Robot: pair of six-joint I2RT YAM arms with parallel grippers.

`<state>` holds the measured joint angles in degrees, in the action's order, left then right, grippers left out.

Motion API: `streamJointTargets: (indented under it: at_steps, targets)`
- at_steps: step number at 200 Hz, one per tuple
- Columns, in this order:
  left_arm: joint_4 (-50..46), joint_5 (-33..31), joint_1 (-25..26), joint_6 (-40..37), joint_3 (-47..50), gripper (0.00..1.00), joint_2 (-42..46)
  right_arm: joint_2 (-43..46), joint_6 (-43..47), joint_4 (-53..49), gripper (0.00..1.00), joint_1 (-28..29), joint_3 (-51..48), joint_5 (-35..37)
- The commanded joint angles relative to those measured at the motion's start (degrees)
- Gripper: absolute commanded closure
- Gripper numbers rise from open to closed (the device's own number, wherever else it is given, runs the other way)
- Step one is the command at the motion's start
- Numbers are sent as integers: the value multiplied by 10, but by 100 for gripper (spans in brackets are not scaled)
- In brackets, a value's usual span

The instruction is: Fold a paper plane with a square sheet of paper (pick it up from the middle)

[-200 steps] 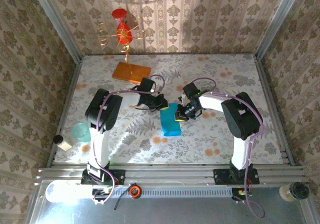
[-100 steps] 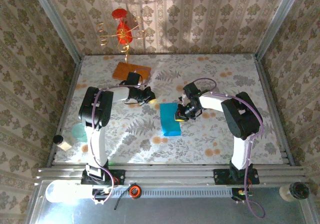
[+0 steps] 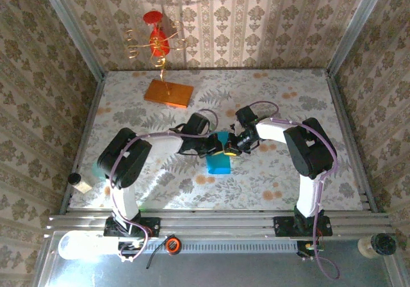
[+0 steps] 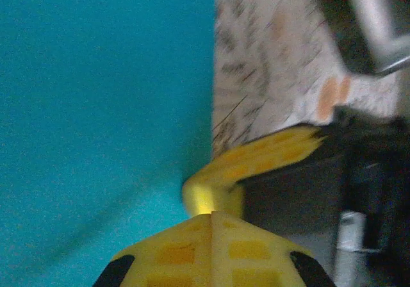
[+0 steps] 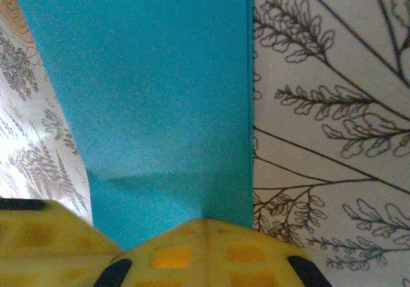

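The square sheet of paper (image 3: 219,164) lies folded into a narrow cyan rectangle on the floral table. No paper plane is in view. My left gripper (image 3: 215,148) is shut, its yellow tips (image 4: 211,218) at the paper's middle. My right gripper (image 3: 229,150) is also shut, coming in from the right with its tips (image 5: 204,223) at the paper's right edge, about halfway along. The two grippers nearly touch. In the right wrist view the paper (image 5: 154,88) shows a faint crease line. In the left wrist view the paper (image 4: 96,107) covers the left half.
An orange slab (image 3: 168,93) lies at the back left, with a red and gold wire ornament (image 3: 155,40) standing behind it. A teal cup (image 3: 98,169) and a small dark-capped object (image 3: 78,180) sit at the left edge. Patterned walls close three sides.
My left gripper swung away toward the orange slab, then came back right to the paper's middle beside the right gripper. The right gripper and the paper hardly moved.
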<state>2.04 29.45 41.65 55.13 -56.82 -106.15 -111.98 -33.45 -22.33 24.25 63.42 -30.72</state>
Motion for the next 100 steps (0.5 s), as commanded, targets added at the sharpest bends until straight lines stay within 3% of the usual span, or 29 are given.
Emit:
streamJointTargets:
  at_steps: [1, 60, 100]
  targets:
    - [34, -12, -2, 51, 19, 100, -9, -107, -11, -44, 100, 0, -65, 191]
    - [90, -12, -11, 82, 102, 100, -4, -112, -8, -47, 100, 0, -63, 197]
    - [108, -14, -44, 90, 202, 100, 54, -114, -4, -55, 100, 0, -59, 207]
